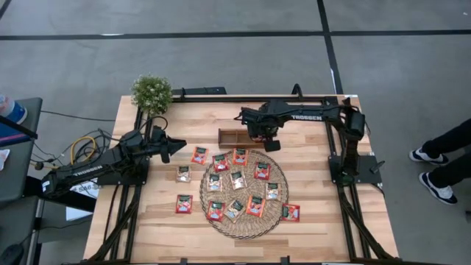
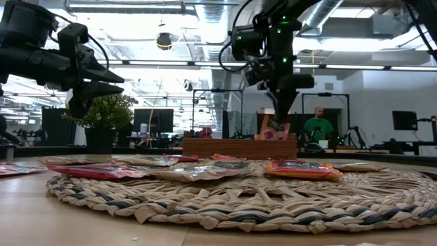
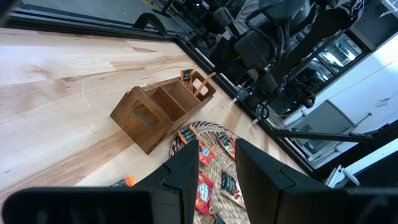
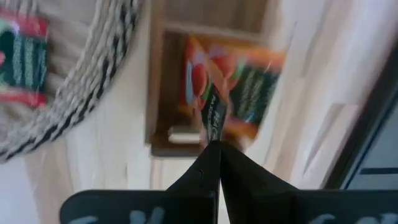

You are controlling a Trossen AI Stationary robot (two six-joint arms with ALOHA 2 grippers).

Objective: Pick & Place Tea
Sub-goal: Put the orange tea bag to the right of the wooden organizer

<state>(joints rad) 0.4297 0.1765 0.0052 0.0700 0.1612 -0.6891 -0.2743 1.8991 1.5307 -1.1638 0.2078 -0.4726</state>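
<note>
Sachet held over tray compartment

Fingers of the right gripper [image 4: 214, 146] pinch one red-orange sachet [image 4: 214, 115] just above the wooden tray [image 1: 234, 138]. Next comes lowering, then release. The left gripper [image 3: 214, 165] waits part-open; other sachets [image 1: 237, 179] lie on the wicker mat [image 1: 207, 211].

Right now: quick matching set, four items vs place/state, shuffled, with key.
1. right pincer
2. left pincer
3. wooden tray
4. plant

A. open, holding nothing, above the table's left side
B. table's far left corner
C. shut on a tea sachet over the tray's end compartment
D. just beyond the wicker mat

Pairs: 1-C, 2-A, 3-D, 4-B
</note>
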